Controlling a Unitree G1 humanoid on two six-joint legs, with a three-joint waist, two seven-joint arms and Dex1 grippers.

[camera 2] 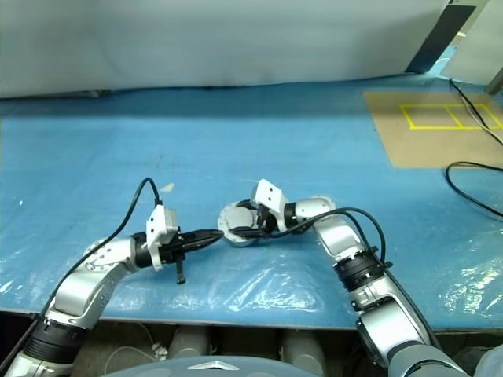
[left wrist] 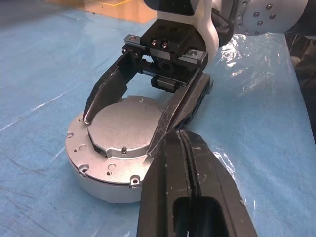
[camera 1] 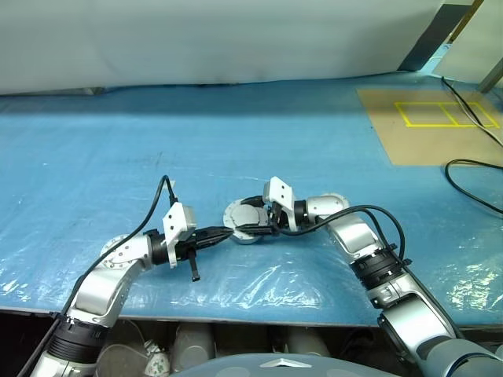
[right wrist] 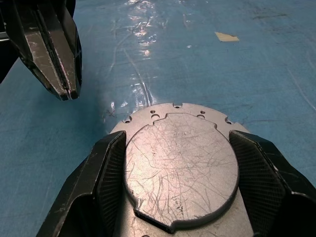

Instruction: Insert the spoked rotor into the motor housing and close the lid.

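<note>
Nearest the camera, the left gripper [camera 1: 214, 235] is lying low over the blue-covered table [camera 1: 94, 157], close to its near edge, with its two black fingers [left wrist: 190, 163] pressed tightly together and holding nothing. Its tip is sitting just beside the motor housing [left wrist: 106, 175] without clearly touching it.

Facing it from the opposite side, the right gripper [right wrist: 175, 163] is spreading its fingers wide, one pad against each side of the lid [right wrist: 180, 165]. That lid, a scratched grey cap, is lying flat on the top face of the housing, so the gripper appears to be grasping it, or at least bracketing it snugly.

Housing and lid together are resting on the table a little in from the near edge, about midway along it, between the two wrists.

No copper windings are showing, and the spoked rotor is presumably sitting inside under the lid, though that cannot be confirmed. Judging by this, the task is nearing its end: insertion looks done and the lid is on. What is probably remaining is seating or aligning the lid fully and letting go; whether it is already fully seated cannot be told.
</note>
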